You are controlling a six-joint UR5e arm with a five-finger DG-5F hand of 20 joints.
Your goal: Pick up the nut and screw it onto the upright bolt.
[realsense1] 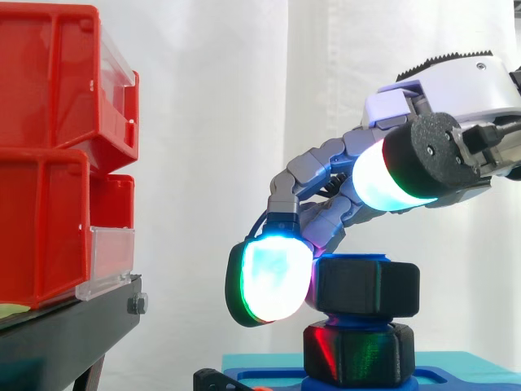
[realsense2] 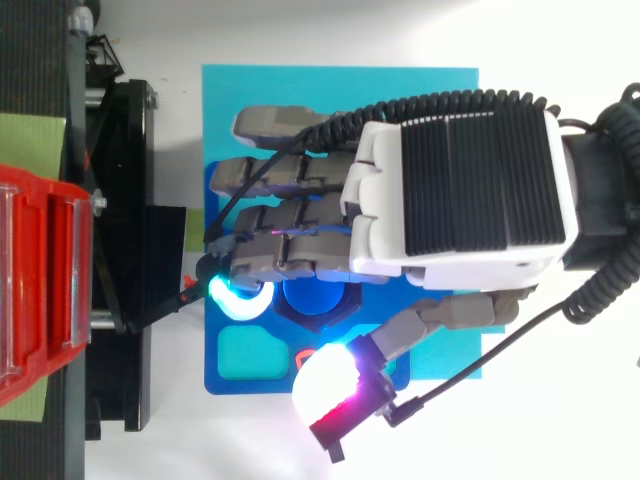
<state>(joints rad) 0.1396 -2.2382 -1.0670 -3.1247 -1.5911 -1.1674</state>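
**HAND CURLED OVER NUT, NUT SEATED ON BOLT**

1. Hand position. The hand (realsense2: 455, 190) enters the top view from 3 o'clock and lies palm-down over the blue fixture plate (realsense2: 215, 380), which rests on a cyan mat (realsense2: 420, 90).

2. Hand state. The fingers bend downward over the nut (realsense1: 366, 287). In the side view one glowing fingertip (realsense1: 273, 281) rests against the nut's flank at 9 o'clock. The top view confirms this, with the cyan glow just beside the hex outline. The thumb pad (realsense2: 325, 385) sits at 6 o'clock of the nut in the top view. In the side view it is raised above nut level, apart from the nut. The grip is therefore fingers-only.

3. Nut location. The black nut is on the upright blue bolt (realsense2: 310, 298), with the bolt tip showing just above the nut's top face. A lower black hex block (realsense1: 358, 352) sits beneath the nut at 6 o'clock, and a narrow band of blue shows between the two.

4. Surroundings. Red bins (realsense1: 49, 147) stand on a black stand (realsense1: 65, 334) at 9 o'clock of the fixture, well apart from the hand.
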